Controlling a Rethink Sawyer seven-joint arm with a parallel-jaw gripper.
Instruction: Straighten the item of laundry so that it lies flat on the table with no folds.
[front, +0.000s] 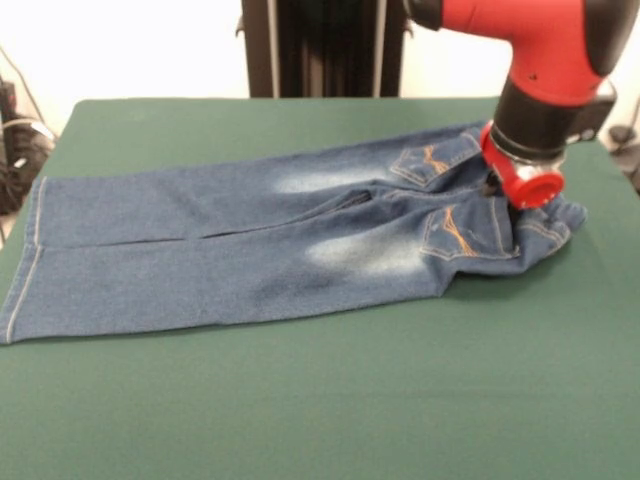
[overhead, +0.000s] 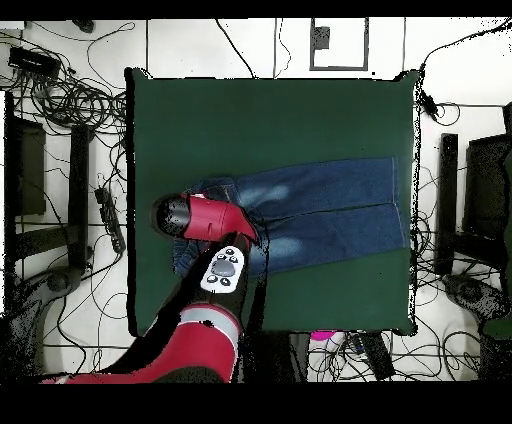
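1. My gripper (front: 512, 205) sits at the right of the front view, down at the waistband end of the jeans (front: 260, 240). The red wrist collar and black housing above cover it almost wholly.
2. Fingers: I cannot tell whether they are spread, pressed together or pinching cloth. Only a dark tip shows below the red collar, against the denim.
3. Jeans lie across the middle of the table (front: 330, 400), legs running to the left of the front view, waistband to the right. Back pockets with orange stitching face up.
4. The two legs lie side by side, touching along the inner seam, mostly smooth. Faded whitish patches show on each leg just left of the pockets.
5. The waistband end is not flat: cloth is bunched and curled under at the right edge, beside my gripper.
6. Overhead view: jeans (overhead: 320, 210) in the centre-right of the green table (overhead: 270, 120), hems toward the right edge. My arm comes in from the bottom of the frame and covers the waistband end at centre-left; the gripper itself is hidden under it.
7. Cables and dark equipment lie on the floor around the table.
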